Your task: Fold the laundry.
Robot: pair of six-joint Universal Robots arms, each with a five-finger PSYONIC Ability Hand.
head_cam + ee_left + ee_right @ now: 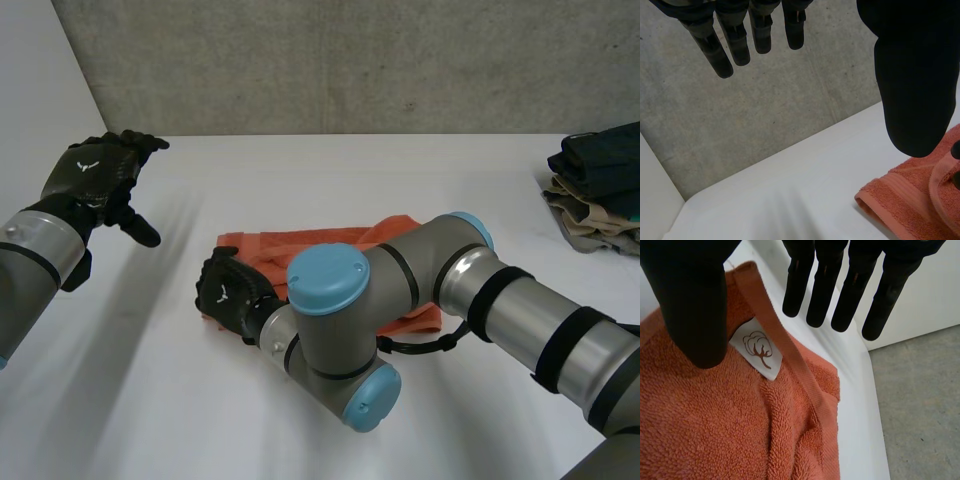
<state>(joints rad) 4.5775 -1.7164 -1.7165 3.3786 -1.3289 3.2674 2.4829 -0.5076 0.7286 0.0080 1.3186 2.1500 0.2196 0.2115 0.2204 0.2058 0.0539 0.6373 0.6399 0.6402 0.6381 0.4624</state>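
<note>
Towel: the orange towel lies bunched in the middle of the white table, not yet folded neatly.
Right hand: our right hand hovers over the towel's left end, above the white label. Its fingers are straight and apart from the thumb, and they clamp nothing.
Left hand: our left hand is raised, with fingers spread and empty, well apart from the towel.
Risk: we think a pinch here may catch only the hem or one layer. Then the towel would drag or fold crookedly, because nothing holds its other end.
Second risk: the right arm reaches across the towel and may rumple it.
Around: a pile of clothes sits at the table's right edge, well apart.
In the way: we see nothing else between the hands and the towel.
</note>
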